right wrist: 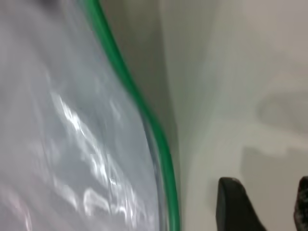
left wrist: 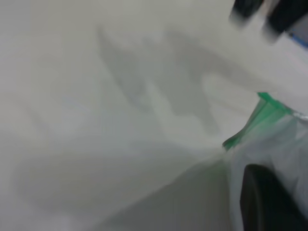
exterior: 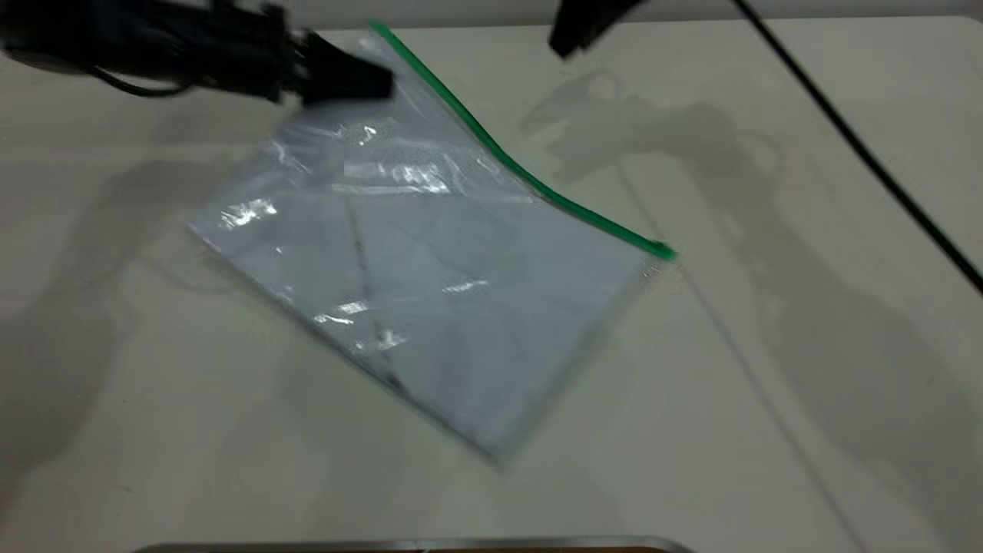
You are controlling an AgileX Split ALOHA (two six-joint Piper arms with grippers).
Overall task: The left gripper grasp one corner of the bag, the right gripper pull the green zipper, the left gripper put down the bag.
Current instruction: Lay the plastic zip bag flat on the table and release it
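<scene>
The bag (exterior: 415, 261), a clear pouch with white paper inside, hangs tilted, its far corner raised and its near corner low over the table. My left gripper (exterior: 372, 77) comes in from the far left and is shut on that raised corner beside the green zipper (exterior: 522, 173). In the left wrist view one black finger (left wrist: 264, 202) shows behind the plastic of the bag (left wrist: 288, 144), near the green zipper (left wrist: 260, 120). My right gripper (right wrist: 267, 207) is open with nothing between its fingers, away from the green zipper (right wrist: 144, 110) and the bag (right wrist: 72, 134). My right gripper (exterior: 584, 27) sits at the far edge.
The pale table (exterior: 768, 384) stretches wide around the bag. A thin black cable (exterior: 868, 153) runs diagonally across the right side. A metal edge (exterior: 415, 545) lies along the near side.
</scene>
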